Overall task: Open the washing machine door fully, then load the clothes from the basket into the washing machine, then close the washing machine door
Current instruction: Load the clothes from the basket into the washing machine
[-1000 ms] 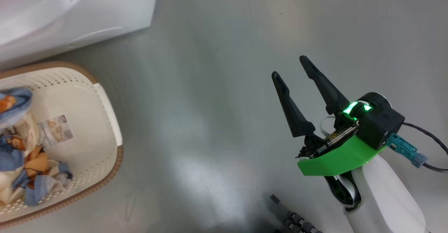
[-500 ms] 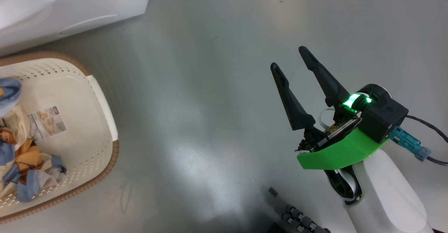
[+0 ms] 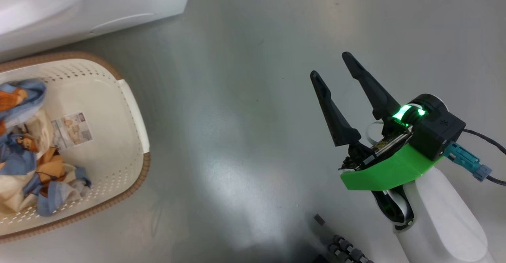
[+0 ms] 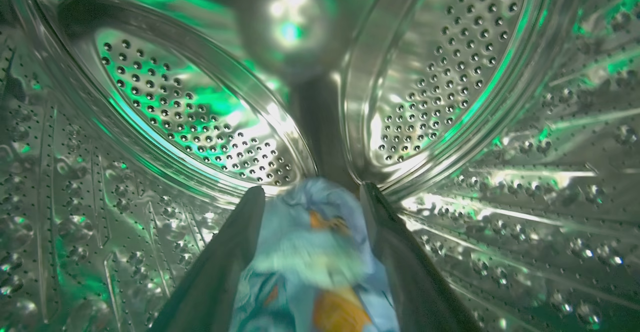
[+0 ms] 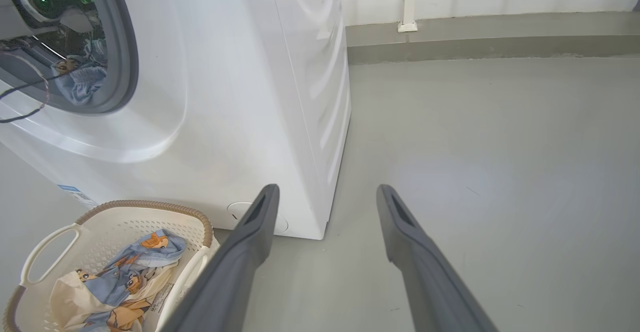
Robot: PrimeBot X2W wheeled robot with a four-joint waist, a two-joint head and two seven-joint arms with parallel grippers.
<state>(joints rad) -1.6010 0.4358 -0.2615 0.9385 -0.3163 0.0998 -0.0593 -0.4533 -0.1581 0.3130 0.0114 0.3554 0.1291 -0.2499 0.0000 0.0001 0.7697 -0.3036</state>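
Observation:
My left gripper (image 4: 312, 189) is deep inside the washing machine's perforated steel drum (image 4: 200, 122). Its fingers stand wide apart, open, with a blurred light blue bear-print cloth (image 4: 310, 252) loose between them. Through the grey gasket (image 5: 127, 47) that cloth (image 5: 82, 80) shows in the right wrist view. More clothes (image 3: 23, 148) lie in the cream basket (image 3: 134, 97), which stands on the floor beside the white washing machine (image 3: 99, 2). My right gripper (image 3: 330, 63) hovers open and empty over the floor, well right of the basket. The washing machine door is out of view.
Grey floor spreads to the right of the washing machine (image 5: 225, 97) up to a low wall ledge (image 5: 475, 42). The basket (image 5: 150, 207) with its clothes (image 5: 125, 272) stands at the machine's front corner, left of my right gripper (image 5: 327, 187). A dark ribbed part of my base (image 3: 340, 247) shows below.
The head camera has swung a little, shifting basket and machine in the picture. My right gripper keeps its open pose over the floor.

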